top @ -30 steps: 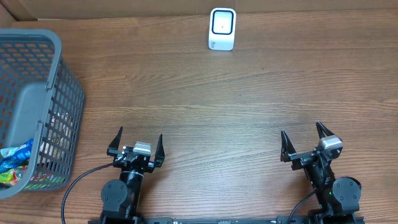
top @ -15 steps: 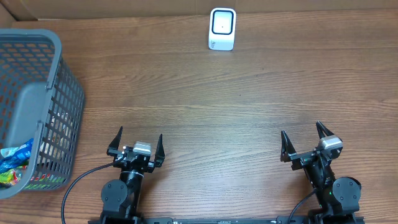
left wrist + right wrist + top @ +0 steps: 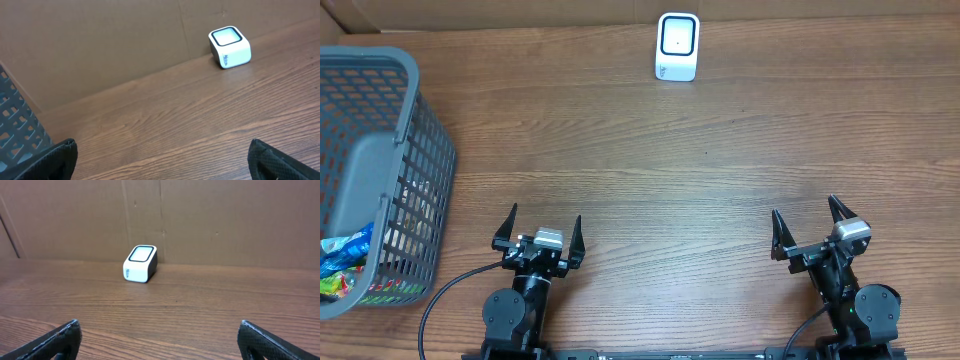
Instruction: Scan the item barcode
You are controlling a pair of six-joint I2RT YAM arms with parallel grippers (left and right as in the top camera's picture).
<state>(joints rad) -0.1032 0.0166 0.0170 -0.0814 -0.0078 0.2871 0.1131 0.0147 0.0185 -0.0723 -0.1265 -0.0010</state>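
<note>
boxy white scanner (glossy dark-rimmed window) on woodgrain table

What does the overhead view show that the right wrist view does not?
Only overhead: the grey basket at the table left edge with colourful packets inside, and the left tool, open and empty. Both: the cardboard wall behind the scanner, the white scanner standing at the far side of the wooden table, and the right tool, open with nothing between its fingers.
</note>
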